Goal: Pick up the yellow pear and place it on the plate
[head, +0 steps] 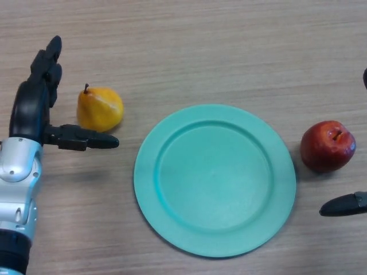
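The yellow pear (100, 108) lies on the wooden table, left of the green plate (172, 189). My left hand (33, 106) is open just left of the pear, its fingers stretched up past the pear's far side and its thumb pointing right below the pear, not touching it. The plate holds nothing. Only fingertips of my right hand (344, 204) show at the right edge, below the apple.
A red apple (328, 145) sits on the table just right of the plate. The wooden table (200, 51) stretches bare behind the plate.
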Controlling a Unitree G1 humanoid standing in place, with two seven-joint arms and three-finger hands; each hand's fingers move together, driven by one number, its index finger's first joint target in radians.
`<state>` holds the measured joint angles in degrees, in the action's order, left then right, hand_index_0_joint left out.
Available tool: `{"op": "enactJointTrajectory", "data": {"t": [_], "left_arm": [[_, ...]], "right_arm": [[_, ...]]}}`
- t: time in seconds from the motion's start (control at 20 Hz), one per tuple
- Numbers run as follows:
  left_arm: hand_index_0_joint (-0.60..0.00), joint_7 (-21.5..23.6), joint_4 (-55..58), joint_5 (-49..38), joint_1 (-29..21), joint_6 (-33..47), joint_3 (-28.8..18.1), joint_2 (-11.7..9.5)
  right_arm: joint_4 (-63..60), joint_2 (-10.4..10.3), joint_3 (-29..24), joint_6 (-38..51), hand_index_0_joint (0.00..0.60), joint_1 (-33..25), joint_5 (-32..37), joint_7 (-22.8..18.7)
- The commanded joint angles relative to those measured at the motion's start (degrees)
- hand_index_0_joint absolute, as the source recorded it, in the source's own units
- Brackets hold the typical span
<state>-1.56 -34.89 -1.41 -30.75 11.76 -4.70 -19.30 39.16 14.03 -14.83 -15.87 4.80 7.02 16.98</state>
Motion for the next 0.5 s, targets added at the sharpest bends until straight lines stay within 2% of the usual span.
{"op": "enactJointTrajectory", "data": {"t": [0.05, 0.5], "left_arm": [[0.0, 4.4, 0.4, 2.2, -5.0, 8.8, -1.9, -2.6], [0.0, 9.7, -12.6, 10.5, -11.2, 11.8, 0.9, -1.4]], "right_arm": [[4.0, 1.1, -4.3, 6.2, 0.0, -0.5, 2.2, -0.5], [4.9, 0.8, -6.5, 6.8, 0.0, -0.2, 1.8, -0.7]]}}
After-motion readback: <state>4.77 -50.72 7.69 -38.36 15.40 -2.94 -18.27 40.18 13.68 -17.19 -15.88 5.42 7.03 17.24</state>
